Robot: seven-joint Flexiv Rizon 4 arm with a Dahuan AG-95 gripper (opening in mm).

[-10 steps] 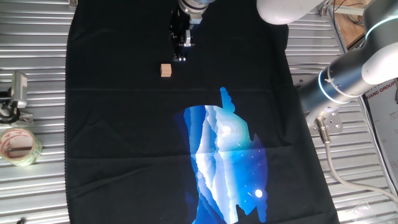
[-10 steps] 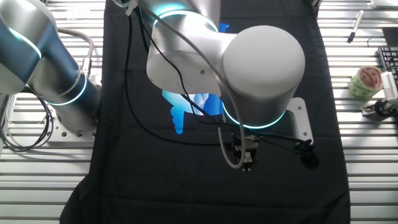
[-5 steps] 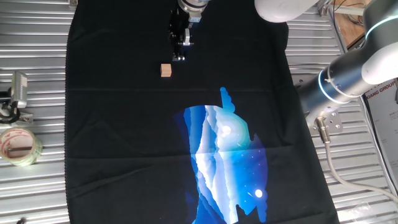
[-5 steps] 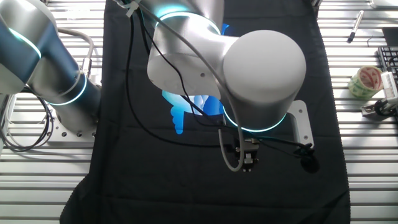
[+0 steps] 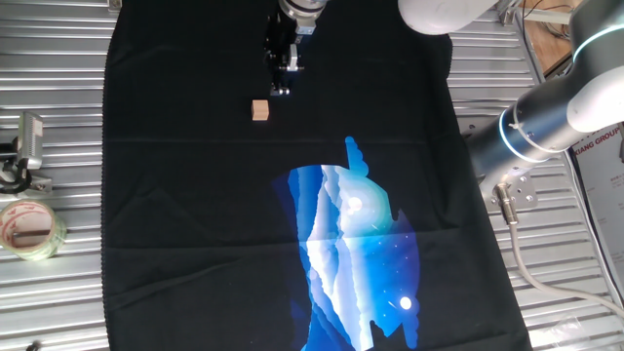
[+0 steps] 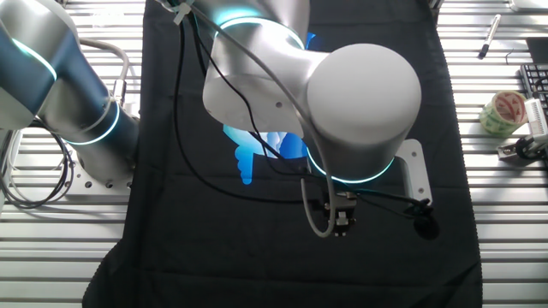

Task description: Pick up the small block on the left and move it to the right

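The small block (image 5: pixel 259 110), a tiny tan wooden cube, lies on the black cloth (image 5: pixel 195 195) near its far edge. My gripper (image 5: pixel 281 91) hangs just beyond the block and slightly to its right, apart from it. Its dark fingers look pressed together, with nothing between them. In the other fixed view the gripper (image 6: pixel 341 226) points down below the big white wrist joint (image 6: pixel 360 94). The block is hidden in that view.
A roll of clear tape (image 5: pixel 29 228) and a metal clip (image 5: pixel 27 146) lie on the slatted table left of the cloth. A blue printed patch (image 5: pixel 356 253) covers the cloth's middle. The arm's base (image 5: pixel 546 117) stands at the right. A pen (image 6: pixel 488 36) lies at the far side.
The gripper has stayed where it was. The block has not moved.
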